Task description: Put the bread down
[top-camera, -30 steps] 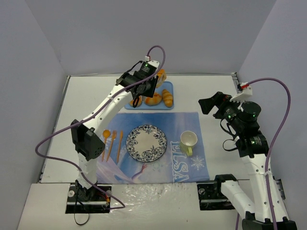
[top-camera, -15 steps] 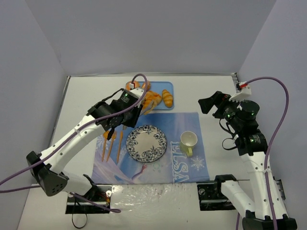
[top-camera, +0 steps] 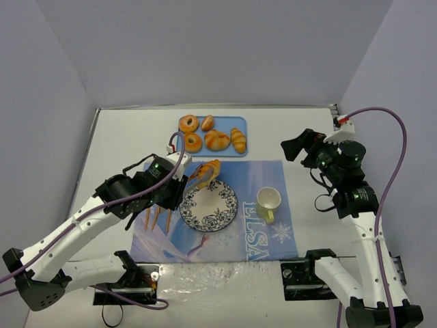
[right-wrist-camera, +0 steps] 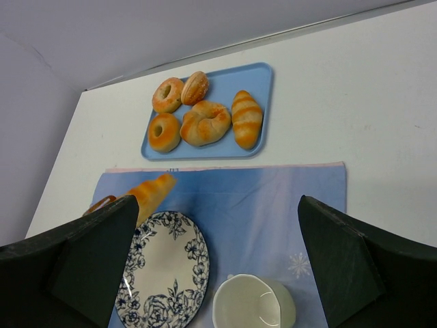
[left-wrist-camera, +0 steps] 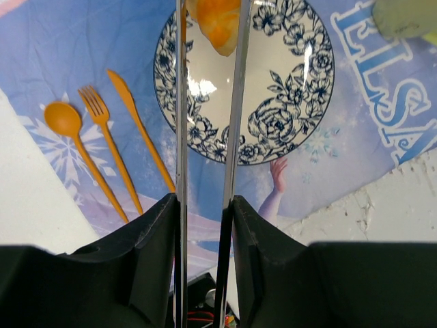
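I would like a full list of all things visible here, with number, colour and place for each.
tray: 1, blue, far side of table
tray breads: 5, golden brown, on tray
held bread: 1, golden, over plate's far rim
placemat: 1, blue, mid-table
plate: 1, white with blue flowers, on placemat
cup: 1, pale yellow, right of plate
spoon, fork, knife: 1 each, orange, left of plate
table: 1, white
left gripper: shut on held bread
right gripper: open, raised at right

In your left wrist view the top edge cuts off part of the bread (left-wrist-camera: pixel 218 24), and the cup (left-wrist-camera: pixel 406 17) is only a blurred corner patch. From above, the left arm (top-camera: pixel 130 195) hides the upper ends of the orange cutlery (top-camera: pixel 168 220).
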